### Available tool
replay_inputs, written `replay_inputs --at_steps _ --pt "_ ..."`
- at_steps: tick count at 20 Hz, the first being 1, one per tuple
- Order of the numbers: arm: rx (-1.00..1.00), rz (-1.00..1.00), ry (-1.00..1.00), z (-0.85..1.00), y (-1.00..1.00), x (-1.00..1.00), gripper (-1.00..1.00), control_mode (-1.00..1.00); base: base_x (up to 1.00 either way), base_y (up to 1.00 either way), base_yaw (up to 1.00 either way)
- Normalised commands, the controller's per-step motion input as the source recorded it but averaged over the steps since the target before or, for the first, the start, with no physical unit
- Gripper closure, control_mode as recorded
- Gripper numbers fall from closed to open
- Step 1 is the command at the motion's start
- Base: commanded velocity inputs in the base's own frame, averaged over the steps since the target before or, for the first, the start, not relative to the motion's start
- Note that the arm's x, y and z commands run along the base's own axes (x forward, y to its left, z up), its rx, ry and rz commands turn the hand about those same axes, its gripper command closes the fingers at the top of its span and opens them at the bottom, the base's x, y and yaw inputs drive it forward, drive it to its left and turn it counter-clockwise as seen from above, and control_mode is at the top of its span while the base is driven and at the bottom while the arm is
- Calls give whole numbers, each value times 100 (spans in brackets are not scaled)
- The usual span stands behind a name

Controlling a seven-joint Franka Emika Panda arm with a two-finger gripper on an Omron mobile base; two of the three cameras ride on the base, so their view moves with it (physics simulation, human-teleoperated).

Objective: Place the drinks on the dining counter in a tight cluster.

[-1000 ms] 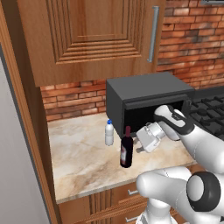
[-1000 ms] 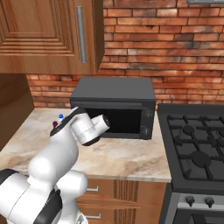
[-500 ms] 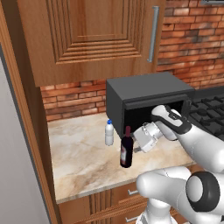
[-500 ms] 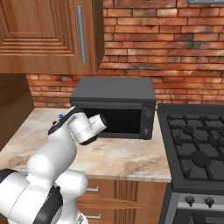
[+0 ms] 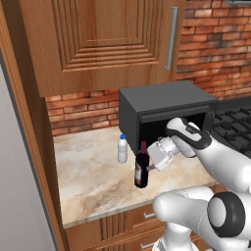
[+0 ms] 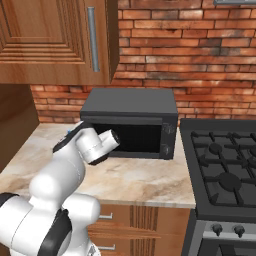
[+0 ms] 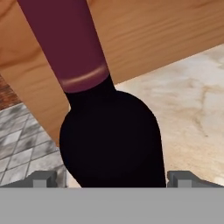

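Observation:
A tall dark wine bottle (image 5: 141,167) with a red neck stands upright on the short marble counter (image 5: 93,179). Just behind it to the left stands a small white bottle (image 5: 122,149) with a blue cap. My gripper (image 5: 150,165) reaches the wine bottle from the right at body height and is open. In the hand view the wine bottle (image 7: 109,135) sits close between the two fingertips (image 7: 40,177), its red neck rising to the top edge. My gripper (image 7: 111,178) has a jaw on each side of the bottle, with no squeeze visible. The dining counter is out of view.
A black microwave (image 5: 166,110) with its door shut stands right behind my hand, also seen as the microwave (image 6: 131,120). Wooden cabinets (image 5: 103,39) hang above. A wooden side panel (image 5: 24,127) walls the left. A gas stove (image 6: 225,165) lies to the right.
My hand has slid a little to the left, closer onto the wine bottle. Both bottles stand where they were, and the jaws stay wide.

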Motion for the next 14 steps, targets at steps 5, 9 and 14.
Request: replay_inputs --at_steps 5,9,14 --pt "0 0 0 0 4 7 -100 -100 0 0 0" --pt "0 0 0 0 1 7 -100 -100 0 0 0" --pt "0 -3 0 0 3 7 -100 -100 0 0 0"
